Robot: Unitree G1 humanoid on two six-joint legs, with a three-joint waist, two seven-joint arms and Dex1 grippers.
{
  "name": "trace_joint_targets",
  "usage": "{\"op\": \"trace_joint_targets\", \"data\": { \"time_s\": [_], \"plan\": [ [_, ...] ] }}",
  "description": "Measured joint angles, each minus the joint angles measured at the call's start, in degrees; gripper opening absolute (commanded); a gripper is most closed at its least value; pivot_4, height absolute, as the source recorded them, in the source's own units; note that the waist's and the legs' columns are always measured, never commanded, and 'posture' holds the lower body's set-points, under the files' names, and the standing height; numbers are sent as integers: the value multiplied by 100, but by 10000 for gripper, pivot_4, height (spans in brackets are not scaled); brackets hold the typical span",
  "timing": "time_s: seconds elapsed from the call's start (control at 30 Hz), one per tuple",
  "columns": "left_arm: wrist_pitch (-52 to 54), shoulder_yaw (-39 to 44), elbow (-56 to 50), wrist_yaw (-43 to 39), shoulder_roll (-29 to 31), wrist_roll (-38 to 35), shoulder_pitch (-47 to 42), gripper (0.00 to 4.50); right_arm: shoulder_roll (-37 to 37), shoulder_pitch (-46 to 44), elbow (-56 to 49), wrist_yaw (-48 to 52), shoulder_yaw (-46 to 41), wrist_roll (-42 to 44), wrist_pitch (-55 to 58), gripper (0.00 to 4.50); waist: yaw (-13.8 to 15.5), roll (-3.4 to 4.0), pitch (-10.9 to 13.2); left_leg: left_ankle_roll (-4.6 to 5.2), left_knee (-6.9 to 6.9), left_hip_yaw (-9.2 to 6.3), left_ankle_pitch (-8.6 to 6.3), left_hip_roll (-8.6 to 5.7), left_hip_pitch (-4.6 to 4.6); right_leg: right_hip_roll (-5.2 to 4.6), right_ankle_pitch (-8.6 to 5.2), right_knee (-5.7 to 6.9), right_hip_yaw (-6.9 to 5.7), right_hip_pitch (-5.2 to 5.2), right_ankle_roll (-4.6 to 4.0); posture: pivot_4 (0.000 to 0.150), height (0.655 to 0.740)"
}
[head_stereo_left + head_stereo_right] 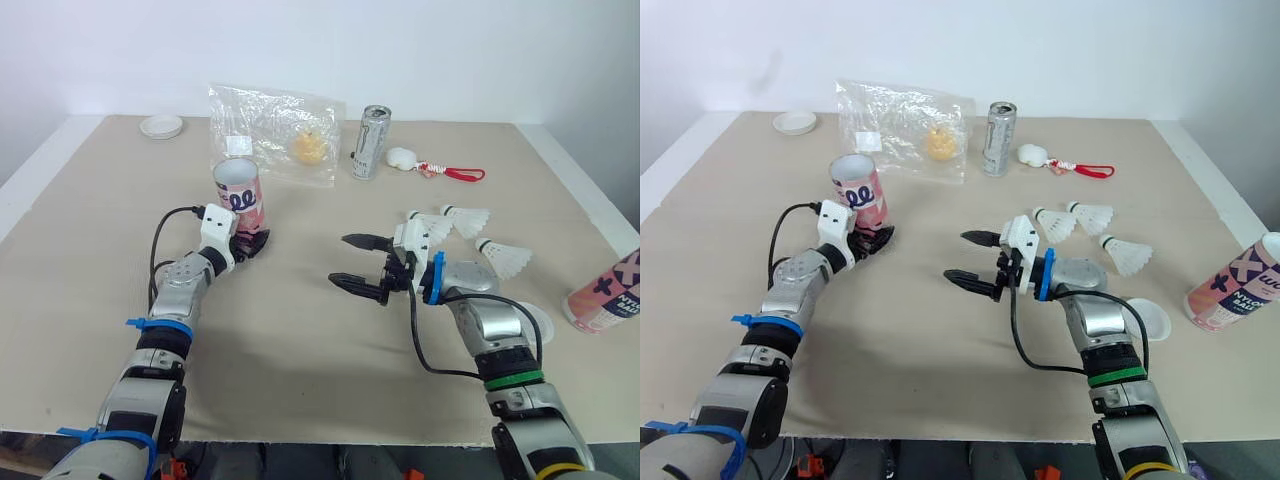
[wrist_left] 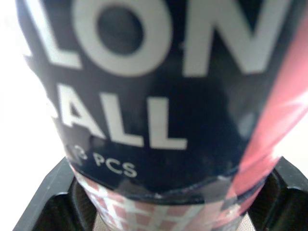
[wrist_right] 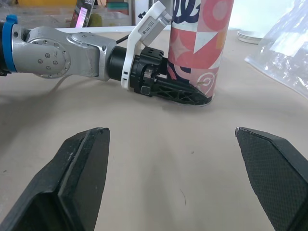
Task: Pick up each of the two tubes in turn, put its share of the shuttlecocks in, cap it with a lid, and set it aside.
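The left gripper (image 1: pixel 252 240) clamps the upright tube (image 1: pixel 238 192) at its base — bag (image 1: pixel 275 135) and can (image 1: pixel 370 143) sit behind it. The right gripper (image 1: pixel 340 260) gapes wide, with three shuttlecocks (image 1: pixel 468 218) near it.

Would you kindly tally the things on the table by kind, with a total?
Pink patterned cardboard tubes: 2
White feather shuttlecocks: 3
White round lids: 2
Silver drink can: 1
Clear plastic bag: 1
White charm with red strap: 1
Total: 10
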Motion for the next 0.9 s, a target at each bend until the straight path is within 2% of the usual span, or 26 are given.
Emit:
{"op": "trace_joint_targets", "data": {
  "time_s": [0.23,0.37,0.5,0.6,0.73,0.9],
  "plan": [
    [-32,-27,-564,-49,113,25,411,35065,-36,274,-374,-263,-65,61,321,45000,0,0,0,0,-3,0,0,1,0,0,2,0,1,-1,-6,1500,7400],
    [-32,-372,-1340,-456,408,247,801,35065,-34,699,-999,-849,-358,192,683,45000,0,0,0,-1,-4,0,0,0,-4,-2,2,0,1,-3,-8,1500,7400],
    [76,-936,-2416,-1252,853,395,1123,35065,147,1185,-1858,-2017,-914,331,1295,45000,11,0,0,-1,-6,-1,0,1,-7,-3,1,0,0,-5,-13,1500,7400],
    [569,-1391,-3351,-2176,1336,354,1114,35065,291,1646,-2692,-3312,-1496,278,1836,45000,8,1,0,-1,-6,4,0,1,-6,-4,-4,1,2,-7,-9,1500,7400],
    [994,-1692,-3709,-2822,1590,337,942,35065,368,1883,-3188,-4133,-1755,141,2170,45000,-5,1,0,0,-6,7,0,5,-1,-2,-14,2,2,-12,8,1500,7400],
    [1986,-2227,-3971,-4023,1848,218,11,35065,564,1972,-3261,-4823,-1822,-42,2436,45000,-6,3,-1,5,-3,13,3,5,-4,-2,-20,1,6,-12,-4,1500,7400]
  ]
}}
